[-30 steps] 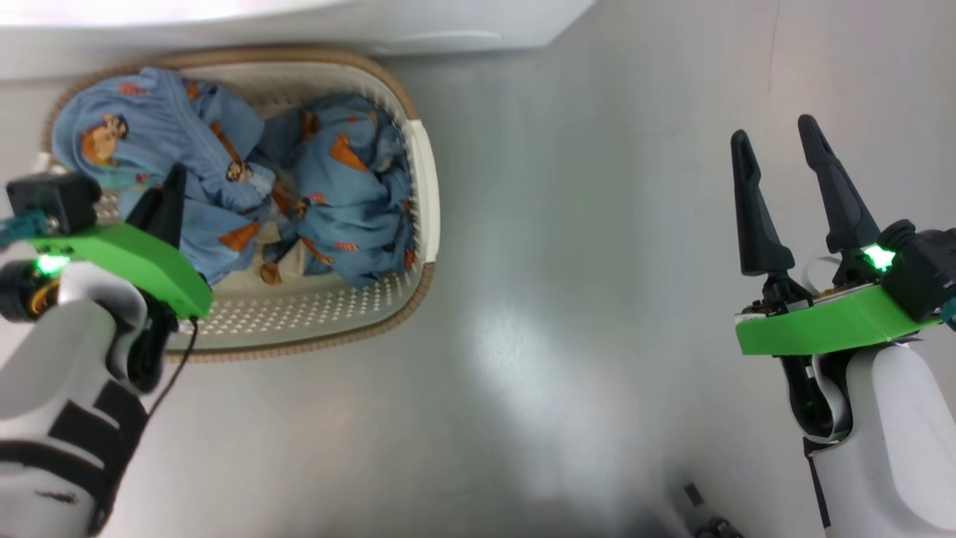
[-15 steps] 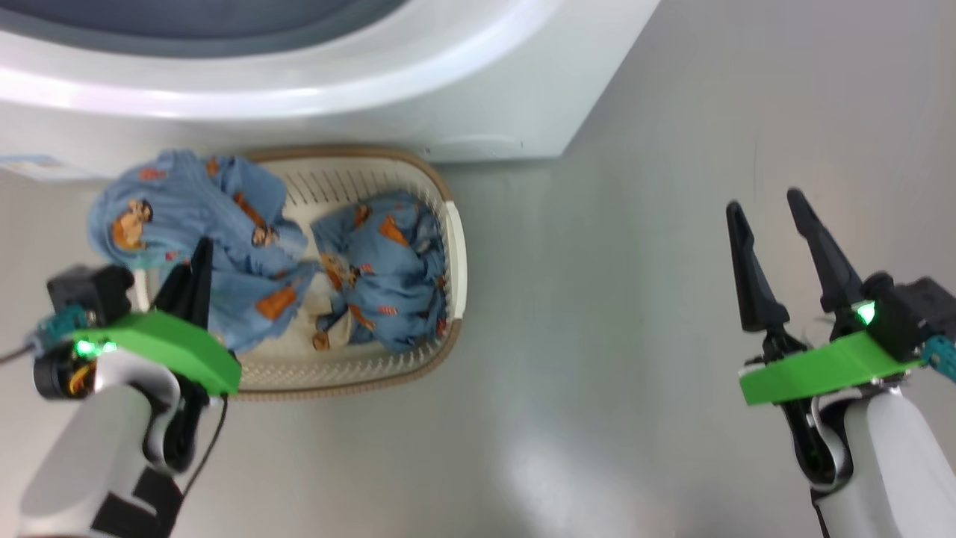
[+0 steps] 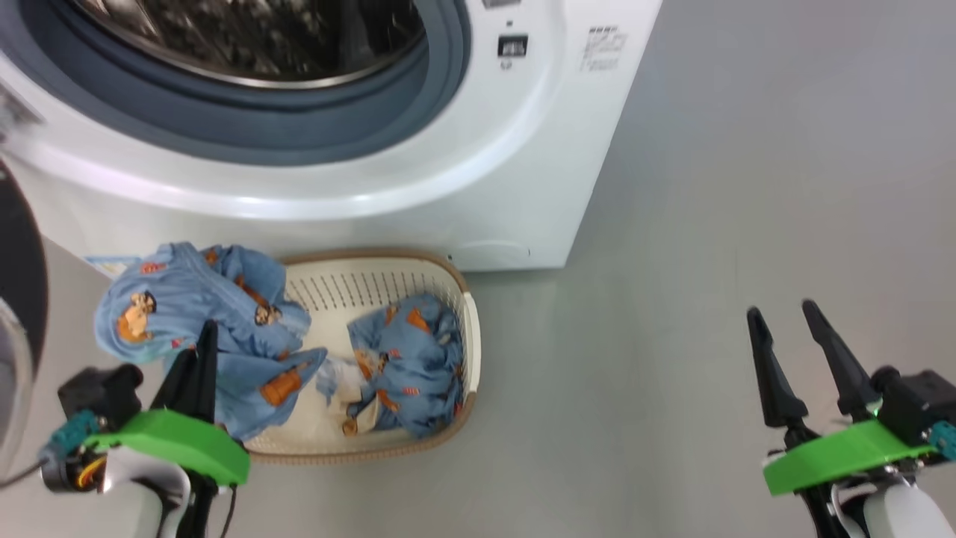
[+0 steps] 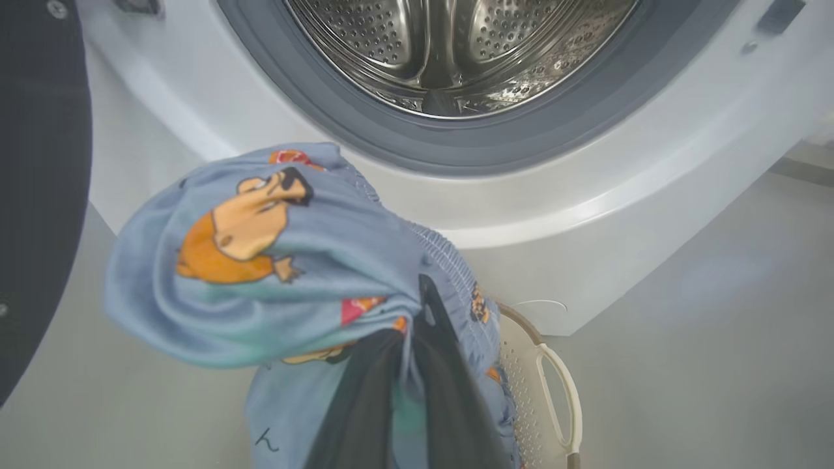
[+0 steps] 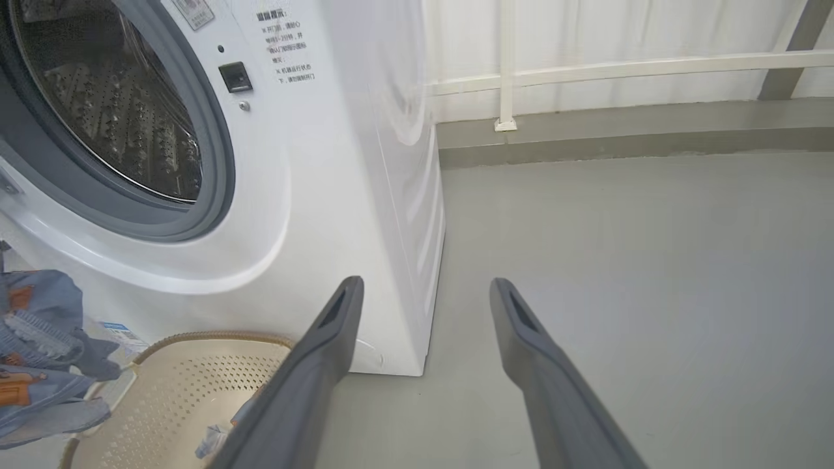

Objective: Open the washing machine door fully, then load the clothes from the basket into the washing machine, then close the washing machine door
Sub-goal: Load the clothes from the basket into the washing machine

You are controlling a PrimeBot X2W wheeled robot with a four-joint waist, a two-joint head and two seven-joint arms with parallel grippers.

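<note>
The washing machine (image 3: 478, 172) stands with its steel drum (image 4: 456, 52) exposed. Its black door (image 3: 19, 284) is swung open at the far left, also seen as a dark panel (image 4: 39, 163). Below the opening sits the basket (image 3: 373, 280) on the floor. My left gripper (image 3: 208, 332) is shut on a light blue bear-print garment (image 4: 273, 260), which hangs bunched above the basket's left end. Another piece of the clothes (image 3: 407, 359) lies inside the basket at its right end. My right gripper (image 3: 784, 314) hangs open over bare floor, far to the right of the basket.
Grey floor (image 3: 709, 187) stretches to the right of the machine. A white wall with a rail (image 5: 586, 65) runs behind it. A blue label sticker (image 5: 117, 332) sits low on the machine's front, behind the basket.
The head camera has tilted up, bringing the machine's opening into view. My left gripper has lifted its garment up out of the basket's left end. The right gripper has stayed open.
</note>
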